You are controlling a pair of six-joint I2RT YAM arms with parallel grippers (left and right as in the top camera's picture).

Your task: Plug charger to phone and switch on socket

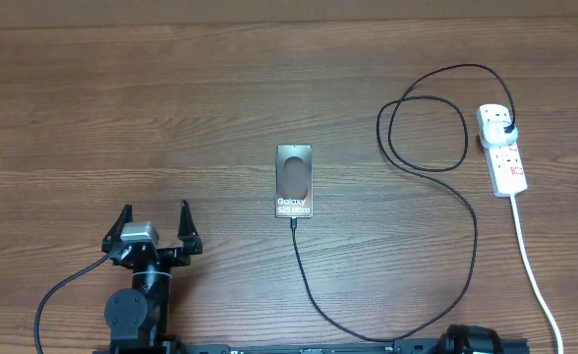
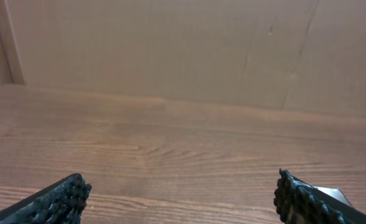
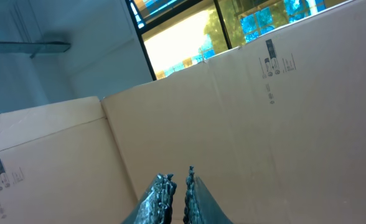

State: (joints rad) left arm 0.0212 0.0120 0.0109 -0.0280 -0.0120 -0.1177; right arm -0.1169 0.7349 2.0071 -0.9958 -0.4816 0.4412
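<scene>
The phone [image 1: 294,181] lies flat mid-table with its "Galaxy" lettering at the near end. The charger cable [image 1: 314,295] has its tip touching the phone's near edge. It runs toward me, curves right, loops, and ends in a white plug seated in the second outlet from the far end of the white socket strip [image 1: 505,157] at the right. My left gripper [image 1: 154,220] is open and empty, left of the phone; its wrist view [image 2: 180,190] shows only bare wood between the fingers. My right gripper [image 3: 179,177] is shut and empty, pointing up at cardboard.
The socket's white cord [image 1: 535,275] runs from the strip to the near right table edge. The right arm's base [image 1: 476,339] sits at the near edge. Cardboard walls [image 2: 170,50] stand behind the table.
</scene>
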